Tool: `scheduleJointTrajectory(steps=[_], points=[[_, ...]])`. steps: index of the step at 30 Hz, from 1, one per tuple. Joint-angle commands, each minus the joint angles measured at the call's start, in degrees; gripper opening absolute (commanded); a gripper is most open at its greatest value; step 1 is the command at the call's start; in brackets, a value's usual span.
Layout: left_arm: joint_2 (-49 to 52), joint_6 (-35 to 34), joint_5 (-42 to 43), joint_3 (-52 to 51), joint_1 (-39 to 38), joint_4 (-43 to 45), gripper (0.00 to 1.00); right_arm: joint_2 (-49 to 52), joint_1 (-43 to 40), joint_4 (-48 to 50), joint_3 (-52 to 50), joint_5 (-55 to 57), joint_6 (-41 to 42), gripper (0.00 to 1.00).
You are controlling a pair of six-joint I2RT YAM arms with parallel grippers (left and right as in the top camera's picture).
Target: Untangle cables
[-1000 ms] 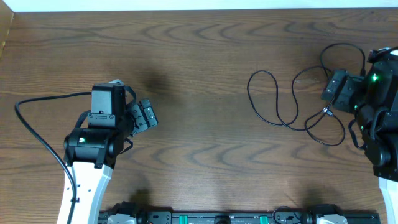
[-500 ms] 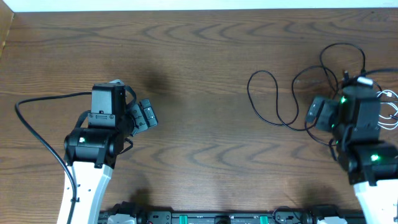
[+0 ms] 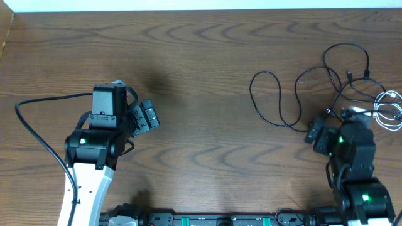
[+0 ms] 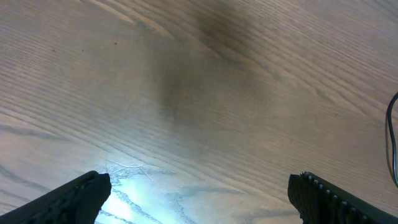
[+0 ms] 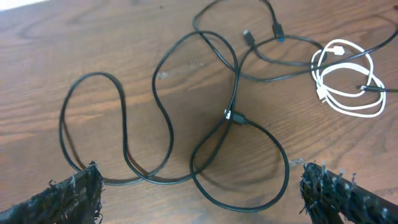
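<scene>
Several thin black cables (image 3: pixel 252 91) lie looped over one another on the right half of the wooden table (image 3: pixel 207 56). A short white cable (image 3: pixel 379 100) is coiled at the far right edge. In the right wrist view the black cables (image 5: pixel 230 116) cross at a small plug, and the white cable (image 5: pixel 321 89) touches them at upper right. My right gripper (image 3: pixel 317 130) hovers open just in front of the tangle. Its jaws (image 5: pixel 205 199) stand wide either side of the nearest black loop and grip nothing. My left gripper (image 3: pixel 147 116), also (image 4: pixel 199 198), is open over bare wood at the left.
The left arm's thicker black wire (image 3: pixel 38 141) curves across the table's left side. A thin black cord (image 4: pixel 392 137) shows at the right edge of the left wrist view. The table's far edge (image 3: pixel 201 10) runs along the top.
The right arm has drawn back toward the table's front edge, uncovering the white cable and more of the black loops. The left arm has not moved.
</scene>
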Motion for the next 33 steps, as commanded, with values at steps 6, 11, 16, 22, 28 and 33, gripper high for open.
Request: scheduleJointTrajectory(steps=[6, 11, 16, 22, 28, 33], points=[[0.0, 0.5, -1.0, 0.4, 0.3, -0.2, 0.98, -8.8, 0.2, 1.9, -2.8, 0.5, 0.6, 0.99], [0.0, 0.5, -1.0, 0.4, 0.3, -0.2, 0.98, -14.7, 0.2, 5.0, -6.3, 0.5, 0.5, 0.99], [0.0, 0.5, -1.0, 0.4, 0.3, -0.2, 0.98, -21.3, 0.2, 8.3, -11.0, 0.5, 0.6, 0.99], [0.0, 0.5, -1.0, 0.4, 0.3, -0.1, 0.98, -29.2, 0.2, 14.1, -15.8, 0.5, 0.5, 0.99], [0.0, 0.5, -1.0, 0.4, 0.3, -0.2, 0.98, -35.6, 0.2, 19.5, -18.4, 0.5, 0.5, 0.99], [0.0, 0.5, -1.0, 0.4, 0.3, -0.2, 0.98, -35.9, 0.2, 23.1, -18.6, 0.5, 0.5, 0.99]])
